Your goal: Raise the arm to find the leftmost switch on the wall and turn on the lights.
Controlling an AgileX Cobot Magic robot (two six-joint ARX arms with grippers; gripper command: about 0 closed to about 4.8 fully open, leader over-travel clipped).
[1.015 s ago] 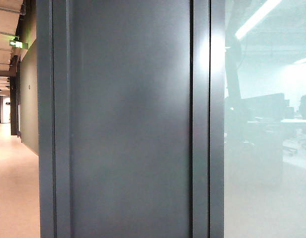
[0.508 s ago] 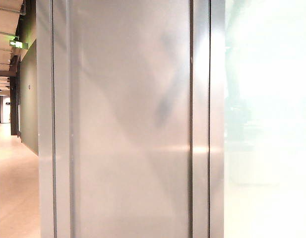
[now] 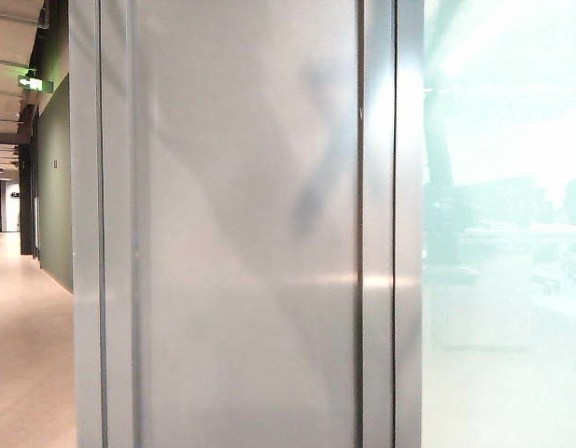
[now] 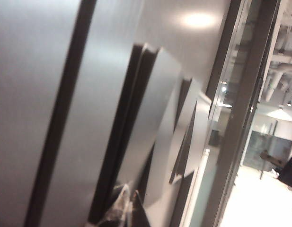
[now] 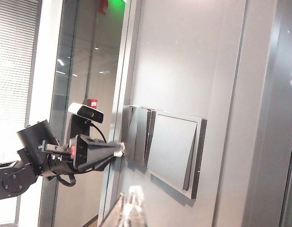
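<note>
Right wrist view: left hand [image 5: 118,150] pinched together, tip touching leftmost switch [image 5: 128,134] on wall [image 5: 183,56]; right hand [image 5: 129,208] together, nearby.

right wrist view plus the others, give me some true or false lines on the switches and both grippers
1. The left gripper has its tip at the end of the row of switches on the wall. True.
2. The left gripper is wide open. False: its fingers are closed to a point.
3. The exterior view shows the switches. False: it shows only the grey wall with a dark shadow on it, and frosted glass beside it.
4. A camera sits on top of the left arm. True.
5. The right gripper is pressing a switch. False: it is back from the switches and touches none.
</note>
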